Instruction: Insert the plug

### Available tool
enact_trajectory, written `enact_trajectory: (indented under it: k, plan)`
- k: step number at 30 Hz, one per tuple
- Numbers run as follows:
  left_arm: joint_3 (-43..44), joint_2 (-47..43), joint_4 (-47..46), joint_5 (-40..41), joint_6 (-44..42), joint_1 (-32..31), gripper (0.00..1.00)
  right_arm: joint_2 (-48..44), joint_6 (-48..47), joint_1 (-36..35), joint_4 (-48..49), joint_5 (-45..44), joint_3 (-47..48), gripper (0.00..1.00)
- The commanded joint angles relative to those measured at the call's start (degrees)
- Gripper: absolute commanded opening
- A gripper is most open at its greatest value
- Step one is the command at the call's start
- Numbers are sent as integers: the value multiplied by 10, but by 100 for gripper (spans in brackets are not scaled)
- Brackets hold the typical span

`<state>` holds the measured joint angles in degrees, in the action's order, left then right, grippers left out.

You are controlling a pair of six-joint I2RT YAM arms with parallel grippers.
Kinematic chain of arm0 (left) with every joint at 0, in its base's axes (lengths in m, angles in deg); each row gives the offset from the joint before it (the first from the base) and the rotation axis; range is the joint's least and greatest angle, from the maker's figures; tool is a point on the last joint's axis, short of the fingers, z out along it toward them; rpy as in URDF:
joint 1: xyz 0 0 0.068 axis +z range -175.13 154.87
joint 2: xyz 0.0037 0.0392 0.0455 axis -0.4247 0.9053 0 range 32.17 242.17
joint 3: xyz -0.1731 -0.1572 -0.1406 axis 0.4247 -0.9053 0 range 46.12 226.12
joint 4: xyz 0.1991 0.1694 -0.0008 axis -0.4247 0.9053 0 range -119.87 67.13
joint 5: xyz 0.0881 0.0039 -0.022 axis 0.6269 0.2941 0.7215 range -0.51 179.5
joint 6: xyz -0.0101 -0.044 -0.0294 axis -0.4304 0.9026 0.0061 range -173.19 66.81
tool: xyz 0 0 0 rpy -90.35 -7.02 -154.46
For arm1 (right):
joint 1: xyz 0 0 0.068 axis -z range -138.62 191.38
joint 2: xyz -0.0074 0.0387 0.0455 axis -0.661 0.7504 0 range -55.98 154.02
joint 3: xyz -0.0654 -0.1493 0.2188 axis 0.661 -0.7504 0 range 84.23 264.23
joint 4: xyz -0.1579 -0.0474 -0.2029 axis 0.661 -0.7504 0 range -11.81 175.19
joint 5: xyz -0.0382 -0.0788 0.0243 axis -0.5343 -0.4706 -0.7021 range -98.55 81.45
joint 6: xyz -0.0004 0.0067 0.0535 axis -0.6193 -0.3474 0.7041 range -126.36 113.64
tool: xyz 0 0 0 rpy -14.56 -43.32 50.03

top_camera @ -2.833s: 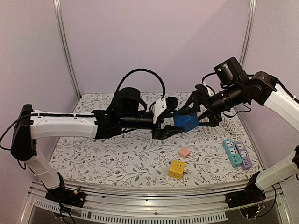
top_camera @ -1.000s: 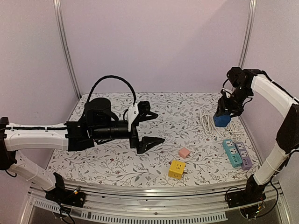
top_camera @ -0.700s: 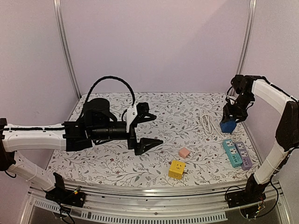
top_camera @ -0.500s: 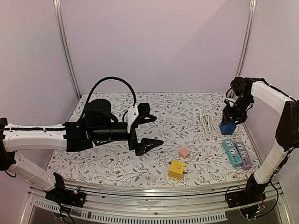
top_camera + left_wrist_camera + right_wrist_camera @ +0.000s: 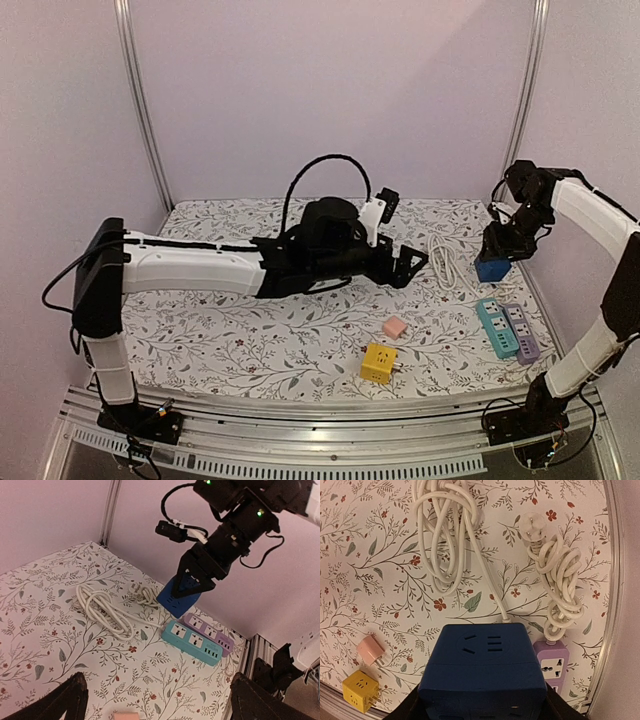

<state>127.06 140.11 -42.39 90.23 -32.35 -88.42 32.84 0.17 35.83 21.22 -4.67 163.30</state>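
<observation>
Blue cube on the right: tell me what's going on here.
The right gripper is clamped on the blue socket cube, holding it above the table by the far end of the teal power strip and purple power strip, beside the coiled white cords. The left gripper hangs open and empty over mid-table. The pink adapter and yellow adapter lie untouched.

Coiled cords [image 5: 560,575] and power strips [image 5: 495,328] block the right side.
</observation>
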Motion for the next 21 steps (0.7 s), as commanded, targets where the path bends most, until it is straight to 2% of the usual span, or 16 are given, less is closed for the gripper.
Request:
enact_trajectory:
  k: [1, 5, 9, 14, 21]
  plan:
    - [166, 131, 62, 42, 130, -12, 99, -57, 58, 3, 18, 22, -13, 0]
    - [326, 274, 121, 50, 194, -14, 99, -96, 88, 3, 20, 40, -17, 0]
    - [427, 373, 141, 50, 235, -13, 96, -127, 117, 3, 19, 75, -14, 0]
    - [458, 439, 64, 36, 312, 3, 91, -161, 144, 3, 27, 130, -17, 0]
    - [514, 518, 22, 21, 388, 18, 81, -186, 146, 3, 33, 166, -16, 0]
